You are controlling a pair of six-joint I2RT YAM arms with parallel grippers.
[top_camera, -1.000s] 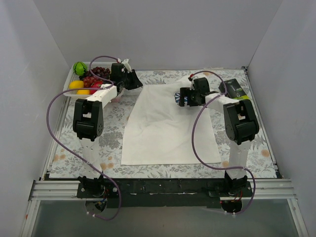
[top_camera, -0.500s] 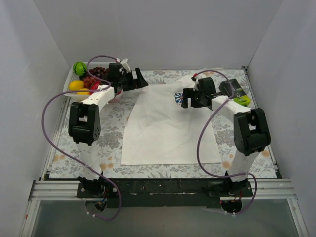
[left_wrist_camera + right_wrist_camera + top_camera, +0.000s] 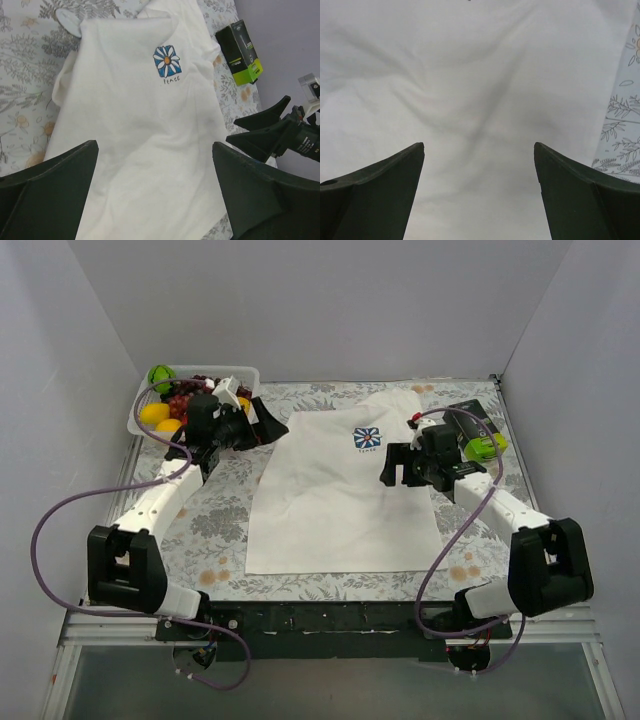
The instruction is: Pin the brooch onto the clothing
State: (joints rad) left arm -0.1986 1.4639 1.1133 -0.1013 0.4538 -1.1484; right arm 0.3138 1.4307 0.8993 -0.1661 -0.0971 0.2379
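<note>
Leftmost, a clear bin of fruit (image 3: 228,369) sits just behind the left gripper (image 3: 268,427), which hangs by the left sleeve of the white T-shirt (image 3: 330,500) with its jaws spread wide and nothing between them. From that gripper, the shirt lies spread ahead on the floral tablecloth (image 3: 215,525), and the blue square flower logo (image 3: 367,438) lies farther ahead, roughly in line with the gap between its fingers. Past the logo, the right gripper (image 3: 396,474) is over the shirt's right edge, also wide open and holding nothing. White cloth fills the space between its fingers, and a strip of tablecloth shows just outside its right finger. A black-and-green box (image 3: 475,430) lies close behind that gripper, off the shirt. No view lets me tell where the brooch is.
</note>
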